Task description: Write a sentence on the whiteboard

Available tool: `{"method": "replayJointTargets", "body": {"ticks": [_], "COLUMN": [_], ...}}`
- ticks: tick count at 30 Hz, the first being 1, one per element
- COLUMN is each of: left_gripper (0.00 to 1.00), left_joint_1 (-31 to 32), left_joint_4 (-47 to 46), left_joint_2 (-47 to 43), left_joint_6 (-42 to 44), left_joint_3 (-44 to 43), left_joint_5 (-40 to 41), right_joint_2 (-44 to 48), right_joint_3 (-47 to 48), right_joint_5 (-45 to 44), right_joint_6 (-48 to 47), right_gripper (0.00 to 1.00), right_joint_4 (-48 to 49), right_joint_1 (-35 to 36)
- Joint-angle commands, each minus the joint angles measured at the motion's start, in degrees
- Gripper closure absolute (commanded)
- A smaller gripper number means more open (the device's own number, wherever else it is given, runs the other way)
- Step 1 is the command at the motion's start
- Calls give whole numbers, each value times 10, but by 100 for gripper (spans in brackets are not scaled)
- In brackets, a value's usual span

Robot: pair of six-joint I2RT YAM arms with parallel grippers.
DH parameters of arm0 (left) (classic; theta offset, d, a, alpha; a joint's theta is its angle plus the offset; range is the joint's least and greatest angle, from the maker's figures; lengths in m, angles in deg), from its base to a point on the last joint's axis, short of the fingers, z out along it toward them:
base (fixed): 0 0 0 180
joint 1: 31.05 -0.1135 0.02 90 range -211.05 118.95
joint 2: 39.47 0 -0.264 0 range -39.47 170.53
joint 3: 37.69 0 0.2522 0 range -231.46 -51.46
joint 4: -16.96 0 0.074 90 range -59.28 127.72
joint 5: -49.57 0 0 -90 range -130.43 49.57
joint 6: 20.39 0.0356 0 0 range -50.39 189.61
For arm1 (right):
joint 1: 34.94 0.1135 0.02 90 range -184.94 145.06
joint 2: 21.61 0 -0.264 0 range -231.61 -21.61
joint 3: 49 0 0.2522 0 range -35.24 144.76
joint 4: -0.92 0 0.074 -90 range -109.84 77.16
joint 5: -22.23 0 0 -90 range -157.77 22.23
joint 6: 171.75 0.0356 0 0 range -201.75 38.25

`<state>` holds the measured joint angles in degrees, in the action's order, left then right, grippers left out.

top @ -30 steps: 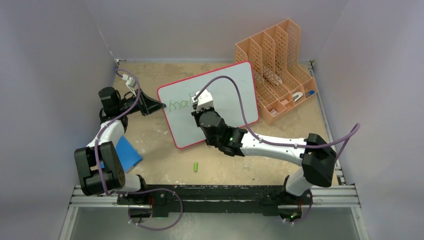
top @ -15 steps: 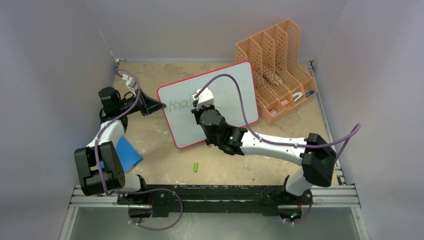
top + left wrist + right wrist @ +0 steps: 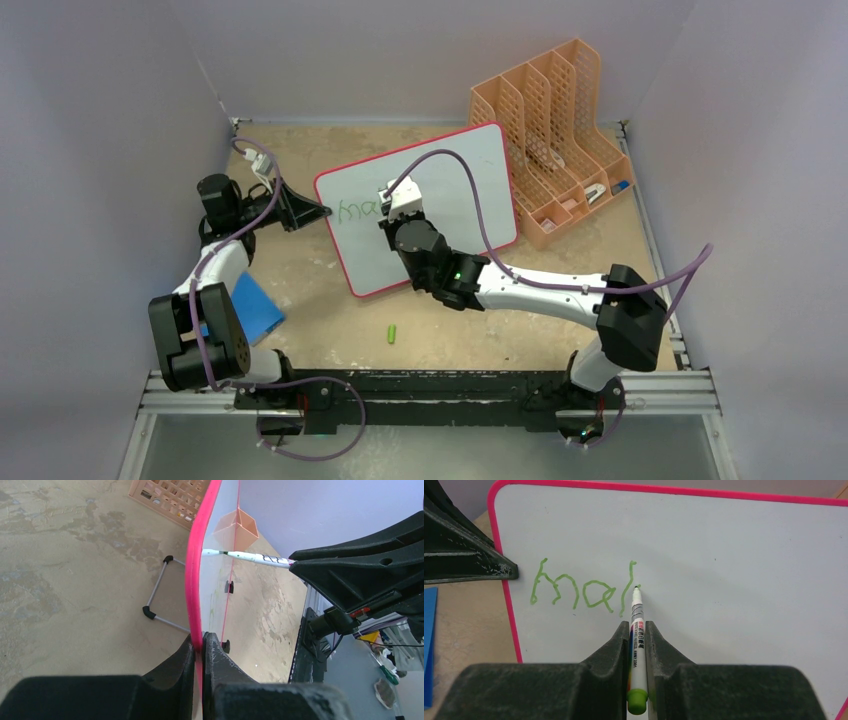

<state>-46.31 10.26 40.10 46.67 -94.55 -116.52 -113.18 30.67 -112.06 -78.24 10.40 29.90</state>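
1. Left gripper [image 3: 202,642] is clamped on the pink rim of the whiteboard [image 3: 194,580], at its left edge; fingers pressed onto the rim from both sides
2. We see the whiteboard [image 3: 365,255] mid-table, angled, with its right corner just beside the orange file rack [image 3: 555,140]
3. A wire leg [image 3: 160,587] with black tips sits on the table [image 3: 300,320] behind the board
4. Right gripper [image 3: 637,627] pinches a white marker [image 3: 637,645] between both fingers, barrel along the fingers, green butt end toward the wrist
5. Marker [image 3: 250,557] tip meets the board face in the left wrist view
6. The sentence [image 3: 574,587] so far reads "ma" plus one tall slanted stroke, in green, on the board's upper left (first line only)
7. Marker tip sits just right of that tall stroke, about halfway down it
8. From the top camera the green writing [image 3: 355,211] shows between the two grippers, and the right wrist covers what is beyond it
9. Green cap [image 3: 393,333] lies on the table, near of the board and apart from it
10. Blue pad [image 3: 255,305] lies by the left arm, well apart from the board
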Motion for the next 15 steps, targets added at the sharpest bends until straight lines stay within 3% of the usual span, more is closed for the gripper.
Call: {"method": "replayJointTargets", "body": {"ticks": [1,15], "left_gripper": [100,100], "left_joint_1": [13,14], "left_joint_4": [-2,-4], "left_joint_2": [-11,-10], "left_joint_6": [19,19], "left_joint_3": [-7,-7], "left_joint_5": [-13,-11], "right_joint_2": [1,12], "right_joint_3": [25,17], "right_joint_5": [-10,22], "right_joint_6": [4,13], "right_gripper": [100,100], "right_joint_4": [5,-1], "right_joint_1": [-2,1]}}
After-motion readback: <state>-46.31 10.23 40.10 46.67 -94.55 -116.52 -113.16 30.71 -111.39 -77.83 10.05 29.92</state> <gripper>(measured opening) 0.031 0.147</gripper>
